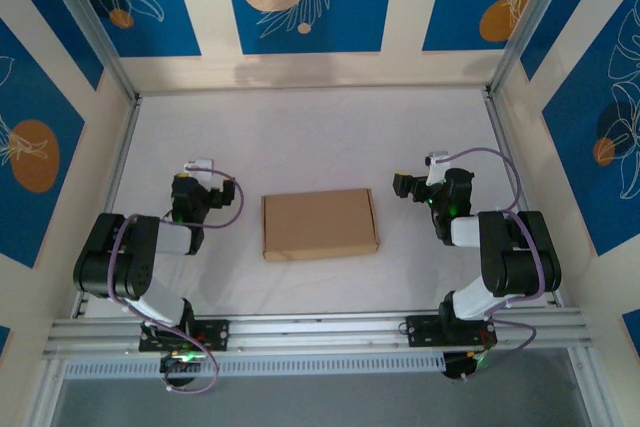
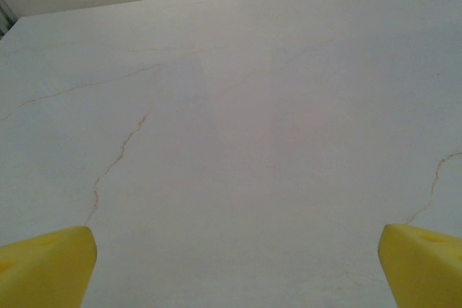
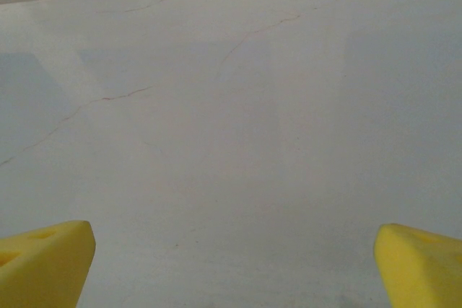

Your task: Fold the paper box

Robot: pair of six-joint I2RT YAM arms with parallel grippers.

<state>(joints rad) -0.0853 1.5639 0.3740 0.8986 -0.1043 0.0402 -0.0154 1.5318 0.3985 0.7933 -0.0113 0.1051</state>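
Item: box point(image 1: 320, 224), brown card, mid-bench, lying flat between your two arms and apart from both.
Condition: you see a compact closed rectangle with no flaps or tabs standing out, so folding looks finished; nothing obvious is left, though tucked tabs cannot be checked from above.
Left gripper point(image 2: 234, 257): spread wide, empty, over bare bench point(image 1: 300, 137).
Right gripper point(image 3: 234, 257): likewise spread, empty.

The paper box point(image 1: 320, 224), plain brown cardboard, lies closed and flat mid-surface point(image 1: 300, 137), long side running left to right
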